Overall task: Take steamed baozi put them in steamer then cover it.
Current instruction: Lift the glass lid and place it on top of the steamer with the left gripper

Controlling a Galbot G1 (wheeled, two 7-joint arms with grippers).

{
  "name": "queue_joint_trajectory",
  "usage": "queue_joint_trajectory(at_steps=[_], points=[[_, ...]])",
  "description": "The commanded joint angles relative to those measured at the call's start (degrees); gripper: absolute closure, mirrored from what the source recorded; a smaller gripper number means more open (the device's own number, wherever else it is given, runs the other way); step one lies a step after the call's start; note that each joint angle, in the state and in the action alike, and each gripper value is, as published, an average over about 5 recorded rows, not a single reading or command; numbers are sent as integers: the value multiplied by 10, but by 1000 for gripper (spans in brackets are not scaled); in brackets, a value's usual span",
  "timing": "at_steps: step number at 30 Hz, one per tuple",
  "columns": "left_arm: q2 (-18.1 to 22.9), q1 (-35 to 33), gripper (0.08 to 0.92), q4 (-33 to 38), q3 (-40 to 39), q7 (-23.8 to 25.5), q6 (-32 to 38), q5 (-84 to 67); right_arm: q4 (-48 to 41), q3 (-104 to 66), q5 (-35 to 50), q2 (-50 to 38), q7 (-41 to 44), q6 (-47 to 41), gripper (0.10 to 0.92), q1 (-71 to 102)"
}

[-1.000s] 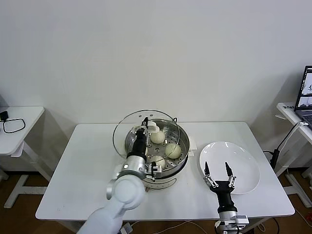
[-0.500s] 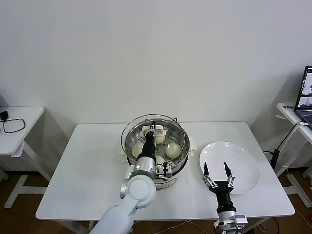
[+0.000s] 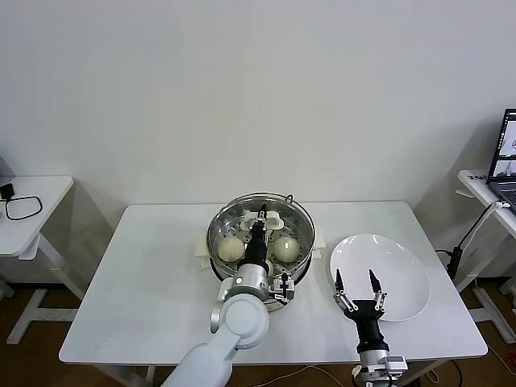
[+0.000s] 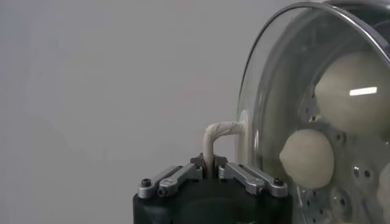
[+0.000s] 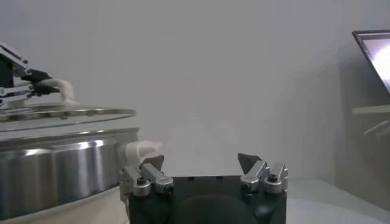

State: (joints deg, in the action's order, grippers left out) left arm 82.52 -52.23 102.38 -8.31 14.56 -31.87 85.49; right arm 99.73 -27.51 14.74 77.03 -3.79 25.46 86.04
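My left gripper (image 3: 260, 218) is shut on the white handle (image 4: 216, 137) of the round glass lid (image 3: 278, 205) and holds it level just above the steamer (image 3: 300, 256), a shiny steel pot. In the right wrist view a thin gap shows between the lid (image 5: 61, 114) and the pot's rim (image 5: 55, 137). Cream-white baozi (image 3: 231, 248) (image 3: 285, 247) lie on the perforated tray under the glass; the arm hides others. They also show through the lid in the left wrist view (image 4: 308, 158). My right gripper (image 3: 356, 282) is open and empty, over the front edge of the white plate (image 3: 395, 266).
The steamer stands mid-table on a cream-white base. The empty white plate lies to its right. A side table with a black cable (image 3: 22, 206) stands far left, a laptop (image 3: 504, 165) far right. The wall is close behind the table.
My left gripper has carried the glass lid rightward, from tilted at the steamer's left side to level over the pot. The right gripper has stayed put.
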Motion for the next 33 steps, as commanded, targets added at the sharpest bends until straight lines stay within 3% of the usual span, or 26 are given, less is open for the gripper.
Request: queue_joint_trajectory(at_steps=[1,33], points=[[7,0,810,-14,-2,-4,1,5,-1,-1,-1,0,0,1,203,1],[6,-4,810,-16,11,-11,12,7,-1,9,-10,1,2,0,203,0]])
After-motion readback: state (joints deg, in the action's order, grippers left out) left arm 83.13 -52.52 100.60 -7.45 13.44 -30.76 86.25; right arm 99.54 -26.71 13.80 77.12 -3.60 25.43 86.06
